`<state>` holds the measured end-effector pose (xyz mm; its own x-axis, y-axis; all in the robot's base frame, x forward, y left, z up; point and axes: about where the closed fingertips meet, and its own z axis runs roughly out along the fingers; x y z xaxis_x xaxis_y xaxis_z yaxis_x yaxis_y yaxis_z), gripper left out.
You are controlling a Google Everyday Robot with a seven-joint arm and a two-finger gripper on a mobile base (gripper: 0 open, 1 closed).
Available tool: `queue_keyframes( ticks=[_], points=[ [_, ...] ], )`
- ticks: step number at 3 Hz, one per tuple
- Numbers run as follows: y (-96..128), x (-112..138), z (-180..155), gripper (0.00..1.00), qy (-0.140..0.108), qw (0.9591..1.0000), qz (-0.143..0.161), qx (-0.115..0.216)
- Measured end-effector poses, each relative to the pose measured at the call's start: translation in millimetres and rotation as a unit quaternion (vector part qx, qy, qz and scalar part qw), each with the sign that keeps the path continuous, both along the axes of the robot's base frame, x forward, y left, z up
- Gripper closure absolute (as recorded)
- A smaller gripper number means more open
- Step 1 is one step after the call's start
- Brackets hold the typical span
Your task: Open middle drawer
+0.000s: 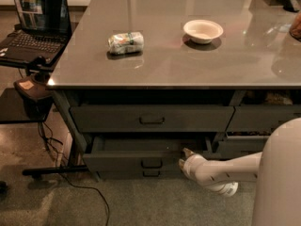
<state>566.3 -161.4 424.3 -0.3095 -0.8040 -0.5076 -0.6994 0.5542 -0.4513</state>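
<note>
The middle drawer (127,160) is a wide dark grey drawer under the table, pulled partly out, with its shallow dark interior (146,142) showing behind the front. Its small loop handle (151,163) is at the centre of the front. My gripper (184,157) is at the right end of that drawer front, by its top edge and well right of the handle. Its fingers stand apart and hold nothing. The white arm (225,171) comes in from the right.
The top drawer (151,119) is shut above, and a lower drawer handle (151,173) shows just below. A snack bag (125,42) and a white bowl (203,30) sit on the tabletop (188,65). A laptop (35,22) on a side stand and floor cables (70,182) are at the left.
</note>
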Motion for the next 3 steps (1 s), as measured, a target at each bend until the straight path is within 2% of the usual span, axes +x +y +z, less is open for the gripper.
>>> queue_keyframes(
  ticks=[3],
  points=[
    [0.3, -8.6, 3.3, 1.00, 0.002, 1.0000, -0.002, 0.003]
  ],
)
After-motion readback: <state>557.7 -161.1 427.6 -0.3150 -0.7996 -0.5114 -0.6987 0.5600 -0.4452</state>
